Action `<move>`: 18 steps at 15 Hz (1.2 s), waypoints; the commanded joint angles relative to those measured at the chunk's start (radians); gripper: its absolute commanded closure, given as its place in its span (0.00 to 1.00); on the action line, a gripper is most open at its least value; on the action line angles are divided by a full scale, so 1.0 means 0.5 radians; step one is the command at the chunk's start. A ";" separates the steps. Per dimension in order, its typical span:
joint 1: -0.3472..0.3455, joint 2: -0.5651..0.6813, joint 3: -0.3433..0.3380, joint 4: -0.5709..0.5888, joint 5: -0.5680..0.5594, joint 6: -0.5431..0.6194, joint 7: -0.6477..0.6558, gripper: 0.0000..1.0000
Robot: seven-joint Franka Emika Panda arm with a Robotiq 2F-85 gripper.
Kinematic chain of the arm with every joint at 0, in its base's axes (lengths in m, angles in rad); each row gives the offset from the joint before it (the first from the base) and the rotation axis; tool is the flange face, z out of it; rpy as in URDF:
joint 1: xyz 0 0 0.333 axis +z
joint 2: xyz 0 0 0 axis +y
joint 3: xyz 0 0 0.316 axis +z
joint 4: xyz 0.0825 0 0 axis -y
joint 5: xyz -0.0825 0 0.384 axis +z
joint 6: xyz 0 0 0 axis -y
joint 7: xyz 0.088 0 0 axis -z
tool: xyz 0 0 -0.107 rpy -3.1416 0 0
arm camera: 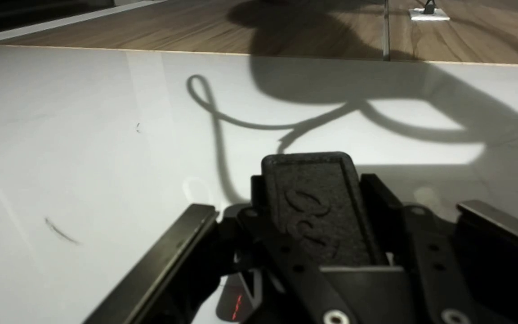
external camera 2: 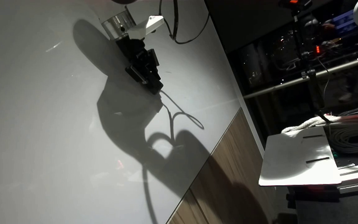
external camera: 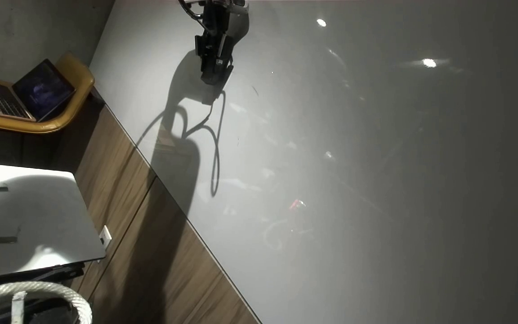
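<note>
In the wrist view my gripper (arm camera: 314, 189) is shut on a dark grey block (arm camera: 317, 207) with rounded corners and raised oval markings. Its black fingers (arm camera: 378, 198) press on the block's two long sides, and the block's end sticks out past them. Facing it is a glossy pale board (arm camera: 106, 148) with a short dark curved mark (arm camera: 61, 231). In both exterior views the gripper (external camera: 217, 76) (external camera 2: 155, 87) is close to this board, its shadow falling beside it. Whether the block touches the board I cannot tell.
Wooden panels (external camera: 223, 288) border the board, with a white socket (arm camera: 429, 15) in them. A laptop (external camera: 45, 92) rests on a yellow chair (external camera: 77, 74). A grey metal plate (external camera 2: 300, 158) and white rope (external camera 2: 306, 123) are off to the side. Black cables (external camera 2: 175, 21) hang near the arm.
</note>
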 commanded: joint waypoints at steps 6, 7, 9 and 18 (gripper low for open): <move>0.002 -0.225 0.044 -0.422 0.010 0.260 -0.012 0.72; 0.001 -0.235 0.040 -0.422 -0.001 0.263 -0.018 0.72; 0.003 -0.252 0.036 -0.422 -0.018 0.267 -0.022 0.72; -0.019 -0.430 0.067 -0.840 -0.020 0.620 -0.036 0.72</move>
